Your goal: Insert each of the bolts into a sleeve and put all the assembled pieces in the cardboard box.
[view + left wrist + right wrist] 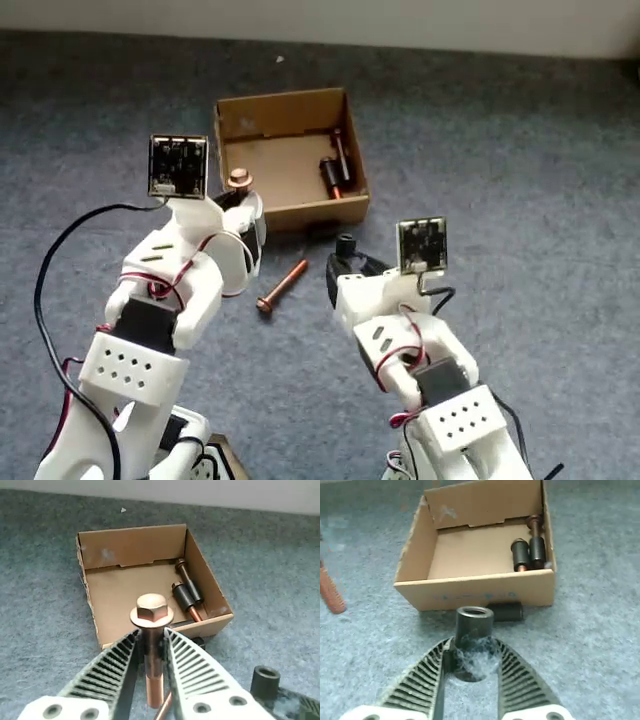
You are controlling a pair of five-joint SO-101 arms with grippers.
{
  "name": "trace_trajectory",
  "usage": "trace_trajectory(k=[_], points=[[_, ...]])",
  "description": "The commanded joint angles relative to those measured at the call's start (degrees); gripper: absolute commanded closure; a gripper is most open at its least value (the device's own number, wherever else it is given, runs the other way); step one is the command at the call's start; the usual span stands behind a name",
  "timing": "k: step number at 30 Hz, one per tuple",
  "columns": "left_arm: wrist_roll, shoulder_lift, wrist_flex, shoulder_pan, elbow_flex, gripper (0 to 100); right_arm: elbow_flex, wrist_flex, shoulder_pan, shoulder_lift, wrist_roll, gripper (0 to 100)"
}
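Observation:
My left gripper (pixel 151 635) is shut on a copper bolt (pixel 151 614), held upright with its hex head up, just in front of the cardboard box (pixel 132 545). In the high view that bolt (pixel 238 180) stands at the box's (pixel 280 102) near-left corner. My right gripper (pixel 472 645) is shut on a black sleeve (pixel 474 625), held upright with its bore facing up, before the box front (pixel 470 592). Two assembled pieces (pixel 334 170) lie along the box's right wall. A second bolt (pixel 283 287) lies on the carpet between the arms.
A loose black sleeve (pixel 505 611) lies on its side against the box's front wall. Grey carpet stretches all around, with open room to the right of the box. A black cable (pixel 45 290) loops beside the left arm.

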Motion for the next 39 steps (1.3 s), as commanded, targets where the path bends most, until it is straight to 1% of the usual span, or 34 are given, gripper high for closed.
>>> trace_trajectory(k=[1, 4, 6, 7, 8, 12, 15, 18, 23, 27, 30, 32, 35, 39], points=[[2.55, -2.59, -3.08, 0.84, -0.04, 99, 5.14, -5.93, -4.26, -8.13, 5.45, 99.3], [5.80, -2.68, -2.99, 0.92, -0.04, 99, 14.11, -12.97, -9.27, -15.43, 13.45, 99.3], [5.98, -2.68, -2.99, 0.92, -0.13, 99, 20.70, -18.42, -11.91, -21.32, 17.58, 99.3], [5.98, -2.77, -2.99, 1.01, -0.04, 99, 23.43, -18.42, -12.62, -23.52, 18.99, 99.3], [5.98, -2.77, -2.99, 1.54, -0.04, 99, 25.01, -16.31, -13.05, -25.89, 19.25, 99.3], [5.98, -2.95, -2.90, 4.09, -0.04, 99, 22.37, -9.36, -15.34, -31.08, 17.67, 99.3], [5.89, -6.20, -2.90, 5.14, 0.04, 99, 22.20, -6.81, -16.57, -32.13, 17.58, 99.3], [5.89, -12.44, -2.81, 4.88, 0.48, 99, 22.20, -5.67, -16.84, -32.04, 17.76, 99.3], [5.71, -23.34, -2.81, 5.23, 5.58, 99, 22.20, -4.53, -16.92, -32.04, 17.76, 99.3], [5.63, -28.88, -1.23, 6.46, 7.25, 98, 22.11, -4.53, -16.92, -32.04, 17.76, 99.3], [5.27, -29.93, 1.76, 10.68, 7.34, 96, 22.11, -4.53, -16.92, -32.13, 17.85, 99.3], [3.43, -29.85, 2.02, 12.79, 7.52, 97, 22.11, -4.53, -16.92, -32.57, 17.85, 99.3], [2.02, -29.85, 2.02, 13.76, 9.01, 98, 22.11, -4.70, -16.92, -32.57, 17.85, 99.3], [2.02, -29.93, 2.29, 13.41, 9.80, 97, 22.11, -4.70, -16.84, -32.57, 17.76, 99.3]])
